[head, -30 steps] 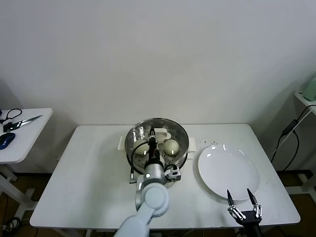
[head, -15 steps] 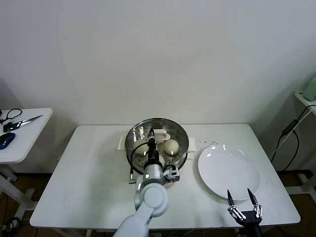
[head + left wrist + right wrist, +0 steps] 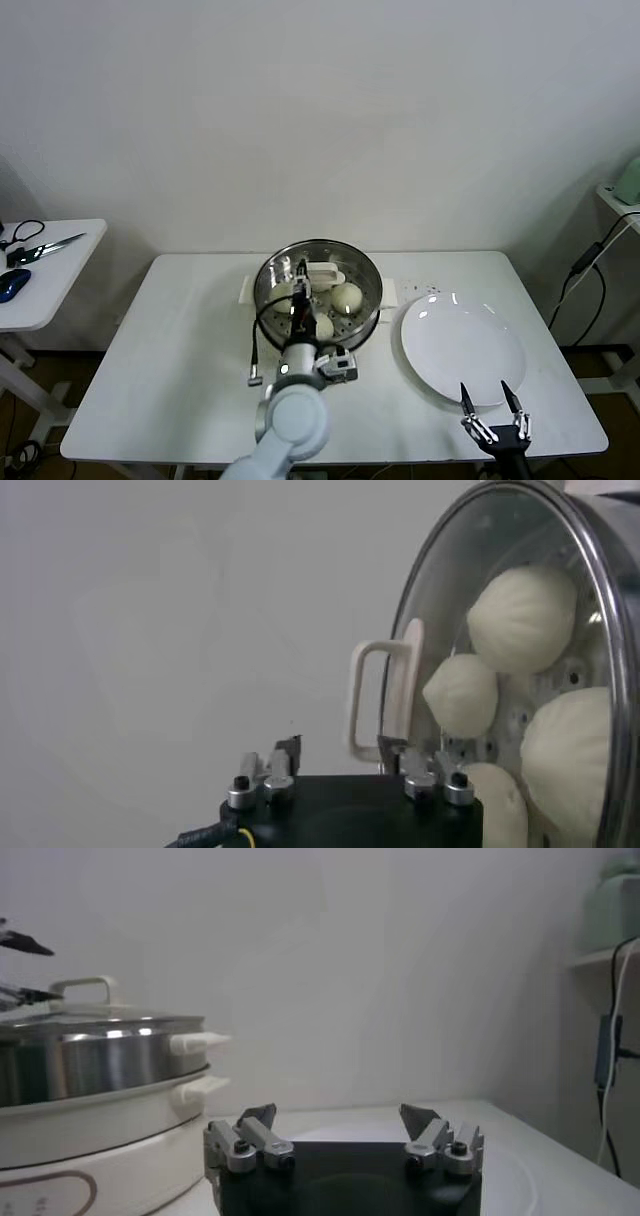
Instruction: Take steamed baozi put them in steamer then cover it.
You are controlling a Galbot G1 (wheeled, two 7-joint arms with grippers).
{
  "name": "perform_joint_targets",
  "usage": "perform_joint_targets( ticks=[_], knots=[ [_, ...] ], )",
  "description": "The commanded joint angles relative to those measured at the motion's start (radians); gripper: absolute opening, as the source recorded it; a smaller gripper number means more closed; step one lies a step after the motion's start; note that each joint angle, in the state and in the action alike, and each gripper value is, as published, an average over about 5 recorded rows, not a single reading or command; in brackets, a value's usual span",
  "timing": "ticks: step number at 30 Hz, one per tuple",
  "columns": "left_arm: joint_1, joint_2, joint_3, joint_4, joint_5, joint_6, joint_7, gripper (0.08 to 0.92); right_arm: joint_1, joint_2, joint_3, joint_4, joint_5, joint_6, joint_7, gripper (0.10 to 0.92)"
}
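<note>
Over the round shiny stainless-steel steamer (image 3: 368,303) at mid-table: left gripper (image 3: 302,272) on an arm stretched straight forward from the near edge, wrist roughly level. Fingers spread, gripping nothing, just beside the cream-white rectangular handle (image 3: 385,702) of the round clear glass cover (image 3: 480,630). Cover seated on the steamer rim. Four smooth cream-white baozi (image 3: 523,615) inside, seen through the glass. Right gripper (image 3: 492,405) low at the front right table edge, fingers apart and empty.

From the head view, partly hidden behind the left arm: baozi and cover handle.

Flat white round plate (image 3: 465,345) close beside the steamer on its right. Bare white table (image 3: 180,350) on the left.
</note>
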Motion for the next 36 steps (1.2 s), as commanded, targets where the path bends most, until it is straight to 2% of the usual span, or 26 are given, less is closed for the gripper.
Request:
perform_joint_targets(
  ticks=[1, 5, 8, 11, 18, 26, 29, 36],
  knots=[
    [-0.001, 0.014, 0.001, -0.050, -0.014, 0.008, 0.041, 0.579, -0.001, -0.009, -0.006, 0.011, -0.003, -0.047, 0.051, 0.823],
    [0.049, 0.042, 0.003, -0.144, -0.104, 0.006, 0.027, 0.691, 0.002, -0.021, -0.002, 0.029, -0.011, -0.062, 0.056, 0.823],
    [0.098, 0.055, -0.020, -0.211, -0.256, -0.038, -0.064, 0.772, 0.010, -0.025, -0.002, 0.038, -0.012, -0.068, 0.051, 0.823],
    [0.158, 0.059, -0.089, -0.267, -0.502, -0.133, -0.178, 0.814, 0.018, -0.023, -0.004, 0.037, -0.029, -0.061, 0.044, 0.823],
    [0.312, 0.087, -0.394, -0.321, -1.056, -0.347, -0.333, 0.822, 0.037, -0.022, -0.014, 0.017, -0.039, -0.048, 0.041, 0.823],
    [0.509, 0.087, -0.788, -0.298, -1.612, -0.570, -0.370, 0.823, 0.064, -0.026, -0.033, -0.015, -0.039, -0.048, 0.035, 0.823],
    [0.592, 0.094, -0.827, -0.254, -1.692, -0.668, -0.393, 0.823, 0.066, -0.026, -0.038, -0.015, -0.038, -0.048, 0.033, 0.823],
    [0.697, 0.070, -0.745, -0.143, -1.694, -0.859, -0.427, 0.823, 0.068, -0.031, -0.042, -0.015, -0.034, -0.056, 0.036, 0.823]
  ],
)
